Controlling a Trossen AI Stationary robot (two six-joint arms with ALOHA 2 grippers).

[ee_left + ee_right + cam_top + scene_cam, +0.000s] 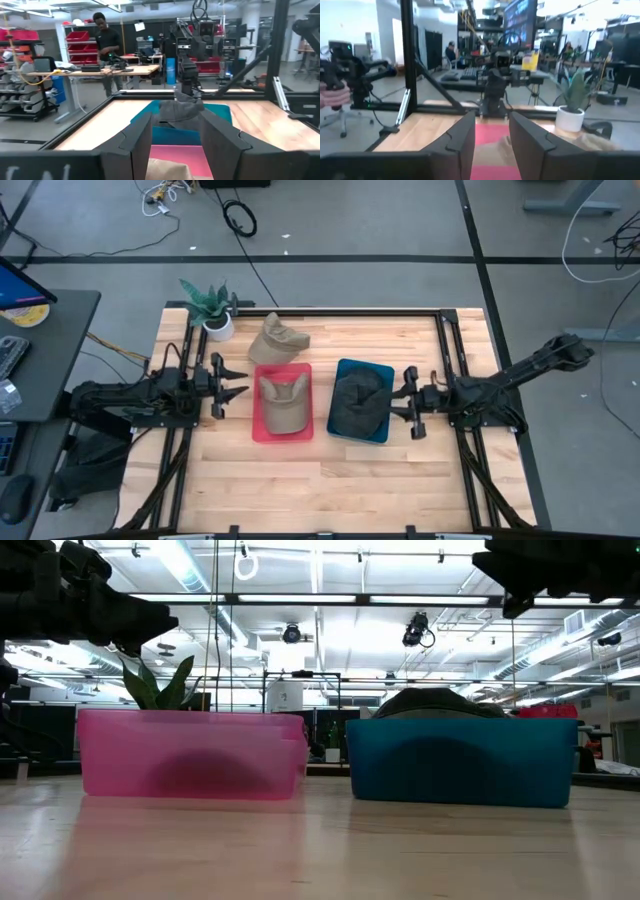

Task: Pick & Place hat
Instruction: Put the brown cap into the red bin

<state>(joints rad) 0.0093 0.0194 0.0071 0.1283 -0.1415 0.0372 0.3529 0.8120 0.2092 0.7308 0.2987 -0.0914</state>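
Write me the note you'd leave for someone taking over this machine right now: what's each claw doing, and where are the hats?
Left gripper: open, empty, beside the pink bin.
Right gripper: open, empty, beside the blue bin.
Done: tan hat in the pink bin, dark hat in the blue bin.
Left: a second tan hat lies on the table behind the pink bin, near the potted plant.

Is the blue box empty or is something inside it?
Not empty. The blue box has a dark hat inside; from above it fills most of the box, and in the low view its top pokes above the rim.
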